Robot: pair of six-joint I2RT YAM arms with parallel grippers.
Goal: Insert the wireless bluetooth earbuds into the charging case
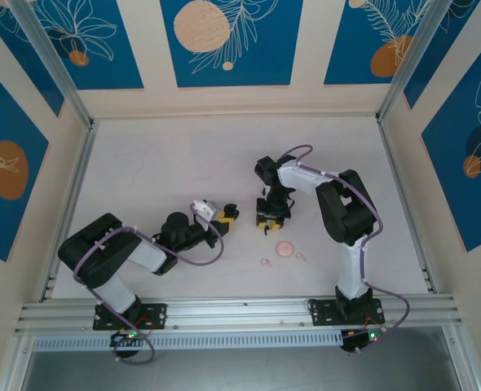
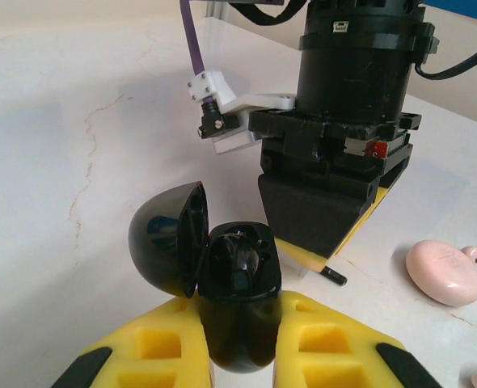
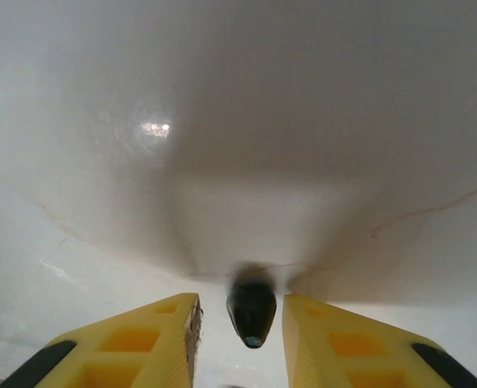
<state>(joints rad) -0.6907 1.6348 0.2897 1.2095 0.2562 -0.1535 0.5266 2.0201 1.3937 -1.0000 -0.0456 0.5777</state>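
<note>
The right arm (image 1: 338, 204) points straight down at the counter (image 3: 238, 121), jaws slightly apart with a black earbud (image 3: 252, 311) between them. The left arm (image 1: 134, 248) reaches nearly sideways above the counter, jaws clamped on the open black case (image 2: 238, 299).

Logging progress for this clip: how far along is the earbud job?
Done: the open black round charging case is clamped in the left gripper. In hand: the right gripper, jaws open, straddles a small black earbud. Left: seating it, plus the two pale pink earbuds beside the closed pink round case.
</note>
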